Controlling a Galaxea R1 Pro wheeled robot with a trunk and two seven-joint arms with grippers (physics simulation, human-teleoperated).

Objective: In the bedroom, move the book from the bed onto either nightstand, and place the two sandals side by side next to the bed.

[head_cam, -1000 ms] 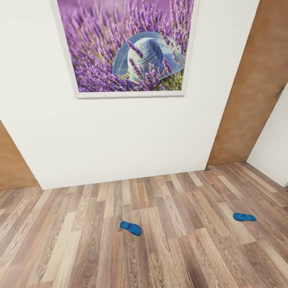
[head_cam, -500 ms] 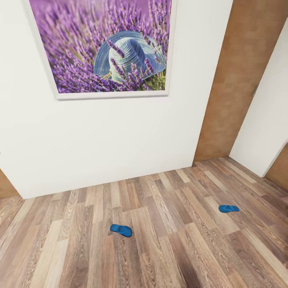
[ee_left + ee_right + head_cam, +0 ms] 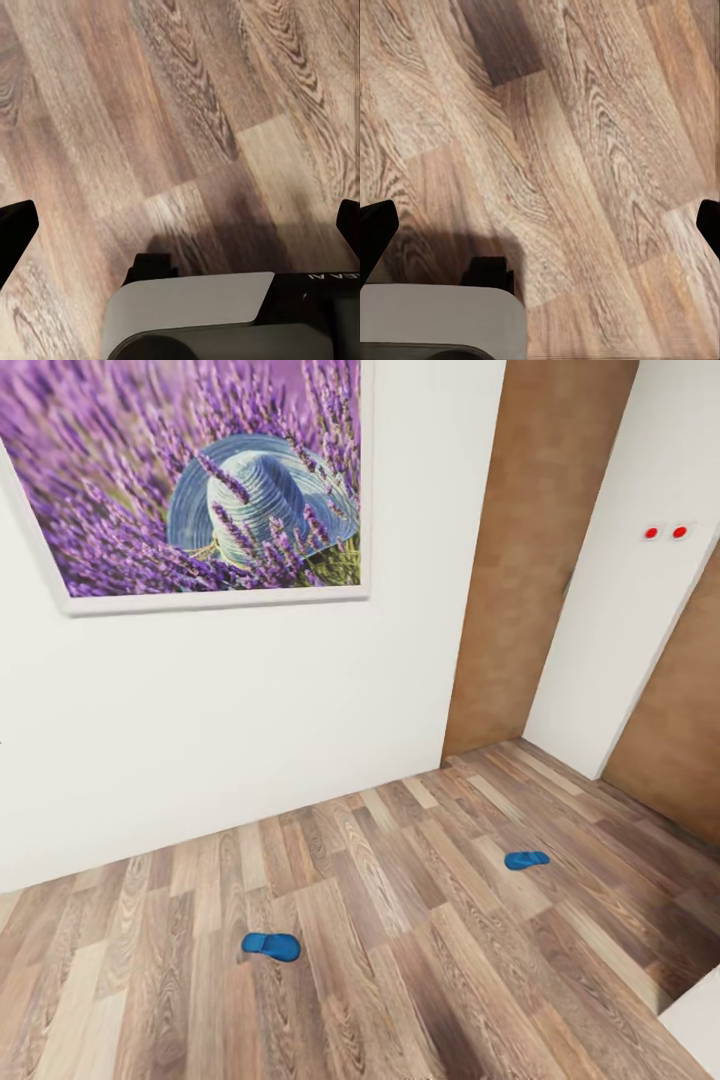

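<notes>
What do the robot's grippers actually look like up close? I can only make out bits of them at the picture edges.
Each wrist view shows black fingertips at both side edges, the two fingers of one gripper. Below sits a smooth light-grey rounded housing with a small black block above it. The left one carries tiny white lettering, upside down and cut off at the picture edge.

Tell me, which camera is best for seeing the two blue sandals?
The head view. One blue sandal lies on the wood floor near the white wall, the other sandal far off to its right. Both wrist views look straight down at floor planks between wide-open fingertips, with no sandal there.
</notes>
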